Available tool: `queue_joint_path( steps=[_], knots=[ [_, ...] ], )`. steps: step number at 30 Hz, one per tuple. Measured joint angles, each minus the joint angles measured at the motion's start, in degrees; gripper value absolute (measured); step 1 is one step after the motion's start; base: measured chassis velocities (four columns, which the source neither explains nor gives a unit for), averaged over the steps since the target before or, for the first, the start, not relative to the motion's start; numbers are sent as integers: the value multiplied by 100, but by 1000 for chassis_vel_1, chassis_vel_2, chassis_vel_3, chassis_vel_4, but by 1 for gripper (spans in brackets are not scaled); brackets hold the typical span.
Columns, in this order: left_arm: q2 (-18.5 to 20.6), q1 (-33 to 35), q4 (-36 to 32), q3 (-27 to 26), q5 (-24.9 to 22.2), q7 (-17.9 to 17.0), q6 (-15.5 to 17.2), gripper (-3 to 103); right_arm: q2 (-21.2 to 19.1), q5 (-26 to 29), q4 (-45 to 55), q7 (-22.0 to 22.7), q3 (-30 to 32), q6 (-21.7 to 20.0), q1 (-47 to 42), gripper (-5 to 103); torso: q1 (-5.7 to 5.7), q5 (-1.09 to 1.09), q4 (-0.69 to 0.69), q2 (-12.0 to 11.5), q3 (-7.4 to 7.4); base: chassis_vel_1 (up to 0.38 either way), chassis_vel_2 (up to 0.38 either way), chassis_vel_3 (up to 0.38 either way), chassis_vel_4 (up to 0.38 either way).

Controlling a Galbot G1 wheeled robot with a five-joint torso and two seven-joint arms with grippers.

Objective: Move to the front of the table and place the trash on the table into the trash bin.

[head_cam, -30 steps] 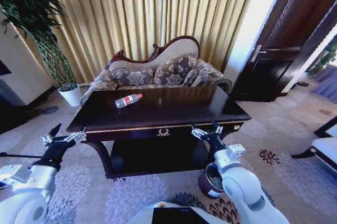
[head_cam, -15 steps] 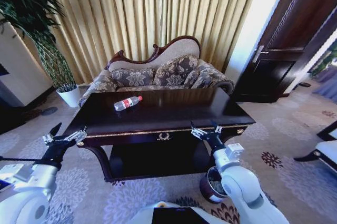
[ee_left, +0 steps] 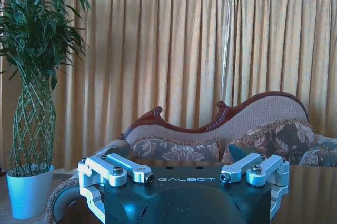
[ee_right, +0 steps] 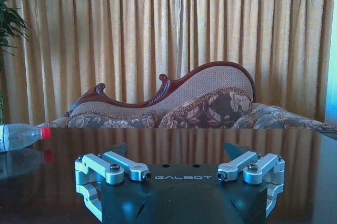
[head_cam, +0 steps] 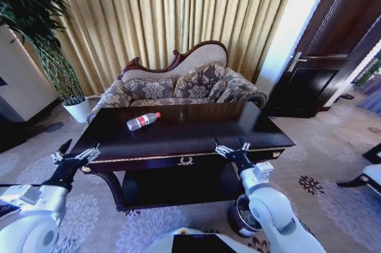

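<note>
Glossy table is nearing; you are holding both grippers, left and right, spread wide. Stop square, bottle reachable, bin clear.

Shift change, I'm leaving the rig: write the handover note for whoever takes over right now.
Left gripper: open, empty, held off the table's left front corner.
Right gripper: open, empty, at the front rail right of centre.
Table: directly ahead, close.
Bottle: lying on its side on the left part of the tabletop, untouched.
Trash bin: on the carpet by the table's right front, partly behind the right arm.
Done: robot faces the table front. Left: pick up the bottle and drop it in the bin. I cannot make out any paper wads.
</note>
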Motion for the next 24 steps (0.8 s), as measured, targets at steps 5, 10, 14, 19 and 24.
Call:
queue_joint_path(
  steps=[5, 10, 14, 19, 24],
  knots=[
    [-7, 8, 1, -5, 0, -1, -11, 100, 12, -11, 20, -2, -12, 1, -10, 100, 0, 0, 0, 0, 0, -79, 77, 71, -63],
    [-33, 30, 16, -5, -3, -2, -83, 100, 15, -47, 39, -3, -25, 0, -32, 100, 0, 0, 0, 0, 0, -61, 62, 55, -69],
    [-37, 33, 11, -10, -11, -2, -85, 100, 16, -45, 56, -3, -26, -1, -37, 100, 1, 0, 0, -1, 0, -39, 40, 24, -25],
    [-47, 33, -14, 7, -12, 15, -69, 100, 31, -42, 57, -2, -26, 1, -36, 100, -2, 0, 0, 0, -1, 0, 0, 0, 0],
    [-62, 27, -29, 38, -4, 37, 18, 100, 42, -41, 32, 0, -23, 88, -43, 100, -2, 0, 0, 0, -1, 0, 0, 0, 0]
  ],
)
